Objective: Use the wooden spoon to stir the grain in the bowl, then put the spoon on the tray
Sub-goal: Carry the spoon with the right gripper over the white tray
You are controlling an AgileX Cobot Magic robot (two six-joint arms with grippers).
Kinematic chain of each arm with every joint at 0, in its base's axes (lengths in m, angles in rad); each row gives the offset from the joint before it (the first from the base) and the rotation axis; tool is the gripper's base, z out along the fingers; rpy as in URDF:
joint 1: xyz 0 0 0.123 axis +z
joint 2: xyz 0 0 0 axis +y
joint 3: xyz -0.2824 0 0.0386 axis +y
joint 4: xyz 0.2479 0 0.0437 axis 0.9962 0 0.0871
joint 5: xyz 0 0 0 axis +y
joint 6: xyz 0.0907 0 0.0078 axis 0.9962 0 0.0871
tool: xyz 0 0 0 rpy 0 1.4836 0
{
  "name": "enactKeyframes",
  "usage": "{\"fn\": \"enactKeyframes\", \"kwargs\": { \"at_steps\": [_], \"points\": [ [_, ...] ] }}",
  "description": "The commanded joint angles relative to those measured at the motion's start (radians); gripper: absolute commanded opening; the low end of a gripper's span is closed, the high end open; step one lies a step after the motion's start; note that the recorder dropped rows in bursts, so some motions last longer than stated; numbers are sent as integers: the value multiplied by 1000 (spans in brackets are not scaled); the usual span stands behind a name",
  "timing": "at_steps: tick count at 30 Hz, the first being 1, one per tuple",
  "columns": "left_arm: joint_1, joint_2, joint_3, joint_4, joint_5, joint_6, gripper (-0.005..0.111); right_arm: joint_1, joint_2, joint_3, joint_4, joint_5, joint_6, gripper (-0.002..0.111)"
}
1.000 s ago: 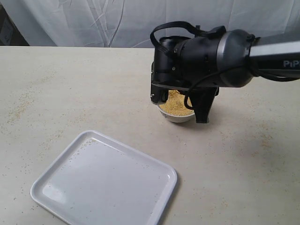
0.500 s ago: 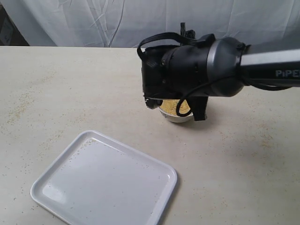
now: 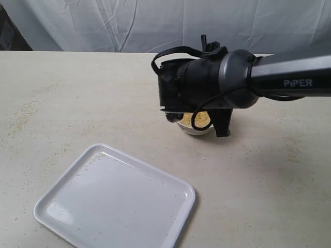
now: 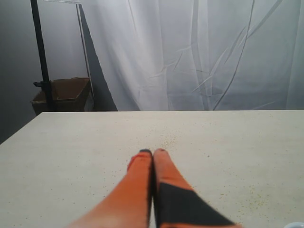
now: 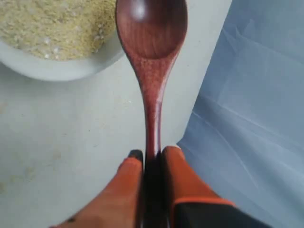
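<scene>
**Spoon** [image 5: 151, 57]: one. Dark red-brown wood. The slim handle is clamped between the jaws of the right gripper [image 5: 151, 154], which are closed tight on it. Its oval head hangs at the bowl's rim, partly over the edge. The head is clean, with no grain in it, and whether it touches the rim cannot be told.

**Grain** [image 5: 57, 23]: one mound. Fine and yellow, it fills the bowl. Stray grains are scattered on the worktop and in the tray.

**Bowl** [image 3: 194, 130]: one. Small and white, it stands on the worktop under the right arm, which hides most of it in the exterior view.

**Tray** [image 3: 114, 199]: one. Large, white and rectangular, it lies well apart from the bowl, toward the near left. Only specks are on it.

**Left gripper** [image 4: 153, 153]: one. Its jaws are pressed together on nothing, over bare worktop away from the bowl.

**Worktop** [image 3: 77, 93]: one. Pale and speckled, with white cloth [image 3: 103, 26] hung behind it.

**Progress** (judged):
- The spoon is in hand and at the bowl, so the pick-up is done.
- The head is out of the grain here. Whether stirring is finished or about to begin cannot be told.
- Setting the spoon on the tray is not yet done.
- What remains is any stirring owed, the carry across to the tray, and the release.
</scene>
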Motion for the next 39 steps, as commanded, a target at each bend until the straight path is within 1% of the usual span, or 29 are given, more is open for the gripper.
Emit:
{"fn": "enactKeyframes", "kwargs": {
  "at_steps": [1, 4, 7, 10, 11, 12, 14, 20, 23, 33, 39],
  "points": [
    [-5, -5, 5, -2, 1, -2, 0, -56, 0, -3, 79, -35, 41, 0],
    [-5, -5, 5, -2, 1, -2, 0, -67, -8, -3, 84, -91, 134, 0],
    [-5, -5, 5, -2, 1, -2, 0, -64, -45, -3, 119, -217, 235, 0],
    [-5, -5, 5, -2, 1, -2, 0, -62, -101, -3, 284, -451, 249, 0],
    [-5, -5, 5, -2, 1, -2, 0, -62, -113, -3, 372, -520, 225, 0],
    [-5, -5, 5, -2, 1, -2, 0, -62, -120, -3, 431, -575, 199, 0],
    [-5, -5, 5, -2, 1, -2, 0, -52, -120, -3, 565, -620, 110, 0],
    [-5, -5, 5, -2, 1, -5, 0, -2, -66, -3, 885, -616, -146, 0],
    [-5, -5, 5, -2, 1, -5, 0, 27, -17, -3, 988, -583, -239, 0],
    [-5, -5, 5, -2, 1, -3, 0, 126, 51, -3, 1016, -593, -253, 0],
    [-5, -5, 5, -2, 1, -4, 0, 136, 63, -3, 1035, -584, -253, 0]
  ]
}}
